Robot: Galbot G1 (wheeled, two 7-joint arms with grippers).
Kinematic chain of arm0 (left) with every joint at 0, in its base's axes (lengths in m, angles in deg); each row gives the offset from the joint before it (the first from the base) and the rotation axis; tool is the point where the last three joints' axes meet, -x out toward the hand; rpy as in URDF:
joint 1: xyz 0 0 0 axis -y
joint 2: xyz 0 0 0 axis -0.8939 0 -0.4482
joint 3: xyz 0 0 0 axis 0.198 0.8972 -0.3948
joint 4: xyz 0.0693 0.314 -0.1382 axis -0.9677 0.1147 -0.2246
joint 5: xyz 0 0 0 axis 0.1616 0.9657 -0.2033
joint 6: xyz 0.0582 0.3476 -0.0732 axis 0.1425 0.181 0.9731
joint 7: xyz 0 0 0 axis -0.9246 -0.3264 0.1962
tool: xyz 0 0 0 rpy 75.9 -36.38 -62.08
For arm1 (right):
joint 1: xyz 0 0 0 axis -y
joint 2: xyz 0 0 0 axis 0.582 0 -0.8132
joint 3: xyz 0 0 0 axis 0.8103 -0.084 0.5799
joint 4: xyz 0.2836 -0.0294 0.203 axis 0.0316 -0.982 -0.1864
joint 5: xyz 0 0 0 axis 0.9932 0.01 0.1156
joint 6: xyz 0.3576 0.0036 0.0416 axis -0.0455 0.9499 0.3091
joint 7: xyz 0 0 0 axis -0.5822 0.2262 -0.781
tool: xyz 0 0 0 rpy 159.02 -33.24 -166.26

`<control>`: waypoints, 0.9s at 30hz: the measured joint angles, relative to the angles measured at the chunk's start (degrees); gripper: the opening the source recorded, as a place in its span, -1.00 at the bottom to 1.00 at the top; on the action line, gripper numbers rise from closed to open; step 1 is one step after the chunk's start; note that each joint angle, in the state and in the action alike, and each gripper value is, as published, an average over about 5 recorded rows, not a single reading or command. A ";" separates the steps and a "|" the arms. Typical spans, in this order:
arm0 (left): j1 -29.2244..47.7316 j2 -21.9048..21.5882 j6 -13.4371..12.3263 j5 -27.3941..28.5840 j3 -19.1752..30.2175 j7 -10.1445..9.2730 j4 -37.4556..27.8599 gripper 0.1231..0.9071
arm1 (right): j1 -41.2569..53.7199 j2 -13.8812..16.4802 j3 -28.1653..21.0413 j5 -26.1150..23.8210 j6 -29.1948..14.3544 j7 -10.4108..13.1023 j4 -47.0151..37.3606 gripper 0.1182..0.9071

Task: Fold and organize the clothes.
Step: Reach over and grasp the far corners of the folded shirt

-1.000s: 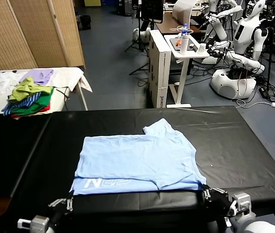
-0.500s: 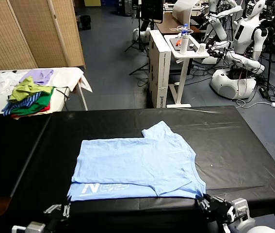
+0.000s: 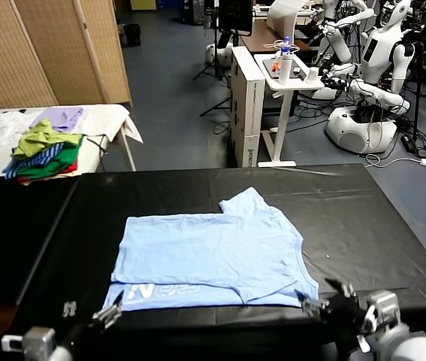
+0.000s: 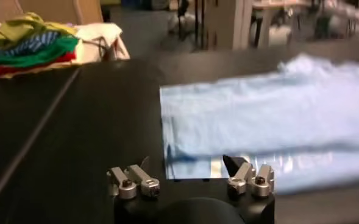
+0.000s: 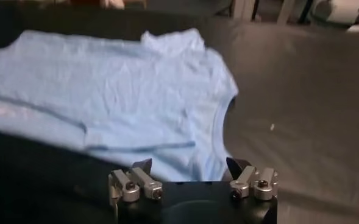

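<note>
So the light blue T-shirt (image 3: pixel 213 256) is laid flat on the black table (image 3: pixel 363 226), toward the near edge and roughly centered. It's folded partway: the far part is turned over toward the near edge, short of it, so the white lettering (image 3: pixel 164 290) is shown along the front left, and one sleeve (image 3: pixel 246 201) is stuck out at the far side. Some wrinkles can be seen across the fabric.

The left gripper (image 3: pixel 111 312) is moving up just off the shirt's near left corner, fingers spread apart and nothing pinched between them; in the left wrist view (image 4: pixel 185 167) the shirt's edge is seen right past the fingertips. The right gripper (image 3: pixel 321 301) is moving up and away by the near right corner, also spread wide and empty, with the hem seen just ahead of it in the right wrist view (image 5: pixel 191 167).

No containers are seen on the table. Off to the far left, a heap of green, yellow, red and striped clothes (image 3: pixel 43 154) is piled on a white side table (image 3: pixel 107 120), with a lilac cloth (image 3: pixel 62 116) beside it.
</note>
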 joint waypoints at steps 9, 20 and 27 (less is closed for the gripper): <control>18.44 -6.67 3.81 -14.83 3.76 -1.37 -9.91 1.00 | 21.66 -2.67 -16.04 0.96 0.71 1.29 -14.11 1.00; 39.43 -13.25 9.11 -20.41 14.16 -0.77 -27.42 1.00 | 38.80 -8.85 -27.82 0.98 1.21 1.26 -30.87 1.00; 48.70 -12.61 10.50 -17.58 21.56 1.46 -36.04 1.00 | 43.84 -12.88 -30.68 0.84 1.56 0.88 -37.88 1.00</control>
